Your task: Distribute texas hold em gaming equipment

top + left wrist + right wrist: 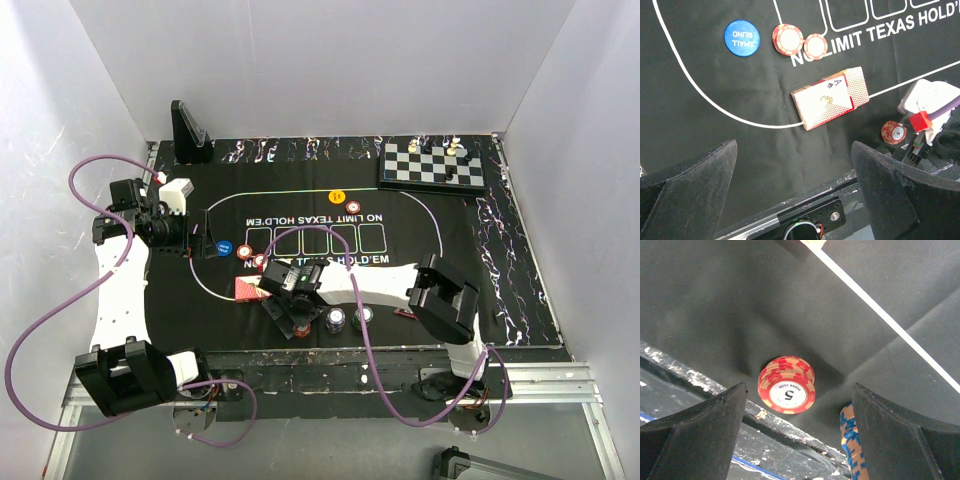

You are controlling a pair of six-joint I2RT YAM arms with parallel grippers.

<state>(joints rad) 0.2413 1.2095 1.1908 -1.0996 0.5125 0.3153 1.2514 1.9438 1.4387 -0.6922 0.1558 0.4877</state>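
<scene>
Red poker chips [786,391] marked 5 sit in a small stack on the black mat [740,300], just inside its near edge, with the scuffed table rim [685,371] right alongside. The right gripper [798,390] hangs over them with jaws spread wide, a gap on each side and nothing held. An orange-and-blue chip stack [852,445] crowds the inner side of its right finger. Bare mat runs from the red chips up to the white printed line [880,311].

The left gripper [794,146] hovers with jaws wide and empty over open mat, short of the card deck [830,97], which lies across the white line. A blue small-blind button [741,38] and two red-and-white chips [788,39] lie beyond, well apart from the deck.
</scene>
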